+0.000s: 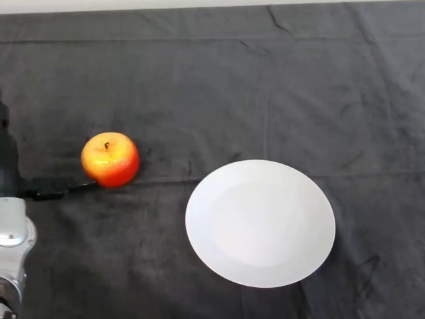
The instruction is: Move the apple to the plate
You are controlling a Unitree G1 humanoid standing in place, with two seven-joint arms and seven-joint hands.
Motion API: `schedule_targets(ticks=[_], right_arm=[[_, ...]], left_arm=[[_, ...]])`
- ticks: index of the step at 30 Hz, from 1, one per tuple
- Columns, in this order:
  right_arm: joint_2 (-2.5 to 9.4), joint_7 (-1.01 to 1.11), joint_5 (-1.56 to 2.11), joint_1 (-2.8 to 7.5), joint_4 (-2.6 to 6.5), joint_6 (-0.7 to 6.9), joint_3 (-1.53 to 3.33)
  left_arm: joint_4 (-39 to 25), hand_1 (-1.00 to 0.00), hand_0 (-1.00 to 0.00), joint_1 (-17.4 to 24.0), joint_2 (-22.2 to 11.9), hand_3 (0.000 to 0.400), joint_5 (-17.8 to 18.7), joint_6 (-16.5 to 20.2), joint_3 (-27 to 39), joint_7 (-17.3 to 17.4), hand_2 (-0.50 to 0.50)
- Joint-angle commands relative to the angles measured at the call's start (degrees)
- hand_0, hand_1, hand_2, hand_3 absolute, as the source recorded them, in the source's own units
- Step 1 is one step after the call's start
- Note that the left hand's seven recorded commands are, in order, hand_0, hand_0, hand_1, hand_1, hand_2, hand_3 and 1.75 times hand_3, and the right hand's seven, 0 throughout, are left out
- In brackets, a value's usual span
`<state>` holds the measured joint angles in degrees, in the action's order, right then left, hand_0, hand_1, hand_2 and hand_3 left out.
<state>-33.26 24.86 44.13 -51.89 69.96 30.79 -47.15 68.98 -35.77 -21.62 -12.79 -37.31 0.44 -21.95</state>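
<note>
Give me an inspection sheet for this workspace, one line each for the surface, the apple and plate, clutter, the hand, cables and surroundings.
Surface: table under a dark cloth, creased in places.
Apple: red and yellow, stem up, resting on the cloth at the robot's left, apart from the plate.
Plate: white, round, nothing on it, right of the apple and nearer the robot.
Clutter: nothing seen.
Hand: the dark left gripper is partly in view, with part of the silver-grey left arm, at the left edge, clear of the apple.
Cables: left out of this sheet.
Surroundings: a pale strip beyond the cloth's far edge; nothing else seen.
</note>
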Motion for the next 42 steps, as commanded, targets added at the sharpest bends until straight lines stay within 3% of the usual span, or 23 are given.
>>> schedule_targets(ticks=[1,19,32,33,34,35,38,40,41,42], right_arm=[[-1.00,0.02,0.52,2.02,0.33,-0.35,-0.24],[-1.01,0.02,0.53,2.01,0.36,-0.35,-0.25],[-1.01,0.03,0.53,2.01,0.36,-0.35,-0.24],[-1.01,0.03,0.53,2.01,0.36,-0.35,-0.24],[-1.01,0.03,0.53,2.01,0.36,-0.35,-0.24],[-1.01,0.03,0.53,2.01,0.36,-0.35,-0.24],[-1.01,0.03,0.53,2.01,0.35,-0.35,-0.24],[-1.01,0.02,0.53,2.01,0.35,-0.35,-0.24],[-1.01,0.02,0.53,2.01,0.35,-0.35,-0.24],[-1.01,0.02,0.53,2.01,0.35,-0.35,-0.24]], left_arm=[[-0.42,0.00,0.00,-4.36,0.28,0.000,-1.41,-1.28,-1.58,0.69,0.00],[1.03,0.00,0.00,-3.65,3.04,0.000,-4.38,-1.51,-6.40,3.80,0.00],[2.36,0.00,0.00,-3.86,2.24,0.000,-5.24,1.41,-8.55,8.51,0.00],[2.38,0.00,-0.11,-3.82,2.18,0.044,-5.30,1.58,-8.65,8.65,-0.05],[2.41,0.00,-0.30,-3.75,2.13,0.121,-5.36,1.76,-8.76,8.78,-0.15],[2.44,0.00,-0.39,-3.68,2.10,0.155,-5.40,1.94,-8.86,8.89,-0.19],[2.54,0.00,-0.48,-3.54,2.01,0.191,-5.47,2.59,-9.08,9.28,-0.24],[2.62,0.00,-0.70,-3.59,1.92,0.279,-5.45,3.12,-9.16,9.61,-0.35],[2.66,0.00,-0.75,-3.62,1.88,0.300,-5.43,3.38,-9.19,9.76,-0.37],[2.68,0.00,-0.96,-3.64,1.85,0.383,-5.41,3.62,-9.22,9.88,-0.48]])
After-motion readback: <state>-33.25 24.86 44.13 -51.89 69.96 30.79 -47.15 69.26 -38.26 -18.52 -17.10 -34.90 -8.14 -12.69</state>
